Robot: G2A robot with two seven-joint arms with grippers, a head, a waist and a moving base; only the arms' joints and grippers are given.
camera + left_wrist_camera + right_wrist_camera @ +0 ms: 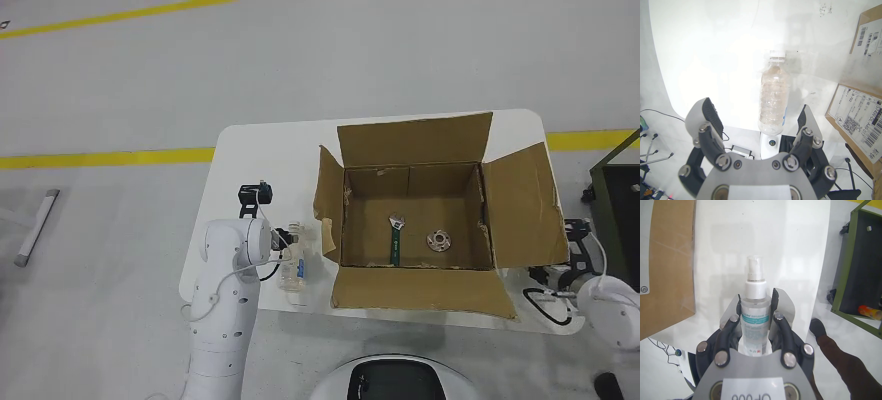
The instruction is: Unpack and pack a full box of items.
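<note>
Unpacking, I judge: my left end effector (pixel 758 109) gapes over the bottle (pixel 774 98) lying on the counter (pixel 270 160) left of the box (pixel 420 290), my right end effector (pixel 756 298) clamped on the spray (pixel 755 321) right of it; next, set it down, fetch the wrench (pixel 396 240).

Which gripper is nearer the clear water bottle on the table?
Left. The left gripper hovers open right by the water bottle; the right gripper, shut on a spray bottle, sits across the cardboard box.

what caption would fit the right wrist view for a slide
Right gripper shut on a clear spray bottle over the white table, cardboard box flap alongside.
</note>
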